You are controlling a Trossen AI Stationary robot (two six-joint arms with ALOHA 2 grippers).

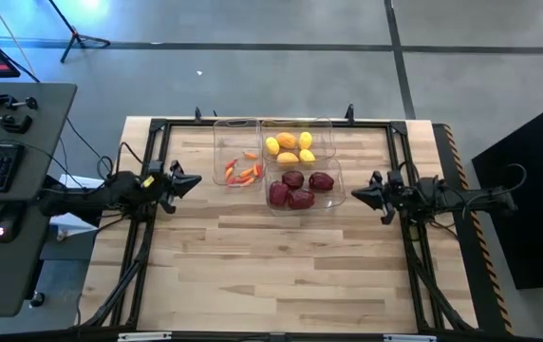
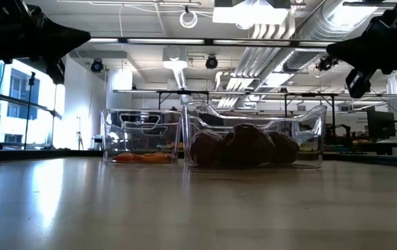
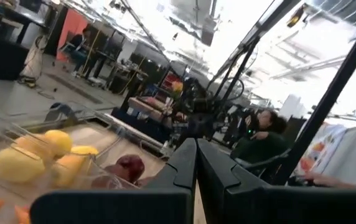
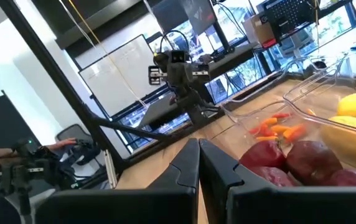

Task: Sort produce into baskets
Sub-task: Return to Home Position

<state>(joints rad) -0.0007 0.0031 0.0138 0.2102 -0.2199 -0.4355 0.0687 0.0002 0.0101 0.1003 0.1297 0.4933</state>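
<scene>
1. Near zone: the tabletop shows bare wood from its near edge up to the level of the two arms.
2. Left gripper: positioned near the left edge, above the surface, fingers pressed together and holding nothing. It points toward the bins, with a gap of bare wood between its tip and the nearest bin.
3. Right gripper: positioned toward the right edge, fingers likewise closed and holding nothing. Its tip lies just beside the nearest bin's right wall.
4. Nearest bin: contains the dark red rounds.
5. Left bin: contains the red and orange peppers, gathered at its near end.
6. Far bin: contains the yellow and orange fruits. It abuts the nearest bin and stands beside the left bin.
7. Far zone: the left and far bins reach the black frame rail at the far edge.
</scene>
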